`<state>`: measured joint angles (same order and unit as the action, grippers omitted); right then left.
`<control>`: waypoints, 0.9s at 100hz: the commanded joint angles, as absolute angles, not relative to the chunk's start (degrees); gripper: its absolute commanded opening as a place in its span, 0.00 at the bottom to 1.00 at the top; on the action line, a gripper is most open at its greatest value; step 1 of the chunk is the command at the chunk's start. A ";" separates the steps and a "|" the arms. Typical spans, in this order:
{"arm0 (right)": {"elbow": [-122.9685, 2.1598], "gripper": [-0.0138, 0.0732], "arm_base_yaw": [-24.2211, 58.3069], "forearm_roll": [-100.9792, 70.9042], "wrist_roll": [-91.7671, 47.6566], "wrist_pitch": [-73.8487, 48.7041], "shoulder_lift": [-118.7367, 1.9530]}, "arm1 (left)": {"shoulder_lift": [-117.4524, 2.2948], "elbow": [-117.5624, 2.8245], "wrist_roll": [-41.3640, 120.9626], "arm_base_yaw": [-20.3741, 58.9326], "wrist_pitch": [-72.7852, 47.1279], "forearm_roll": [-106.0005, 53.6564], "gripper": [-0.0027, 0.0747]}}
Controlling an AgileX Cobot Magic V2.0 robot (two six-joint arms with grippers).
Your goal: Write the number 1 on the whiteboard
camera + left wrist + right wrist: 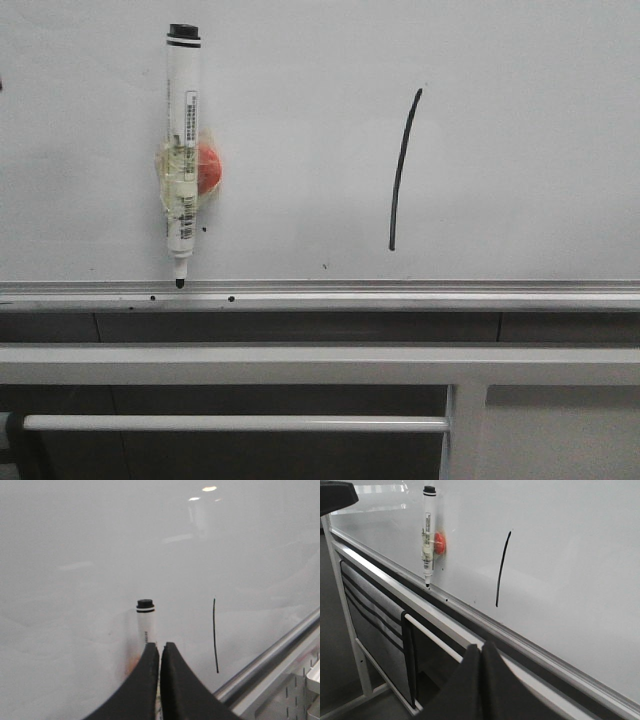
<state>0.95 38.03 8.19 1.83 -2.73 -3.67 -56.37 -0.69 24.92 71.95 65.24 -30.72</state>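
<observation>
Filling most of the front view: the whiteboard (pixel 300 60), glossy white-grey, with a silver bottom rail (pixel 400 292) running the full width beneath it. Below the rail, a grey metal frame (pixel 300 362) carrying a white bar (pixel 230 423).

Stuck upright to the left part of the board: a marker (pixel 182 150), black cap end up, black tip down and just above the rail, taped against a red round magnet (pixel 207 167) sitting on the marker's right side. Well to the right of the marker, near the board's middle: the number 1 (pixel 403 170), one thin black stroke, nearly vertical, slightly curved, top leaning right, lower end stopping short of the rail. Scattered near the marker tip and along the rail: a few small black specks (pixel 231 298).

Seen from the left wrist: left gripper (pixel 159 647), black fingers (pixel 145 680) pressed nearly together with only a slim slit between, gripping nothing, the marker and the stroke on the board beyond. Seen from the right wrist: right gripper (pixel 480 647), fingers (pixel 495 680) likewise closed tip to tip and empty, set back from the board, pointing toward the rail below the stroke.
</observation>
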 commanded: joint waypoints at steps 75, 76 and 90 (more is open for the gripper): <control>2.15 0.09 38.17 8.83 1.78 1.85 -4.30 | -10.56 -1.77 27.70 25.87 33.10 -28.14 0.01; 2.15 0.09 38.17 8.83 1.78 1.85 -4.30 | -10.00 -1.77 27.70 24.67 31.46 -28.14 0.01; 2.15 0.09 38.17 8.83 1.78 1.85 -4.30 | -0.22 -1.77 27.70 13.63 18.34 -28.35 0.01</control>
<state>0.95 38.03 8.19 1.83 -2.73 -3.67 -4.26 -0.19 28.49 19.06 23.81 -29.67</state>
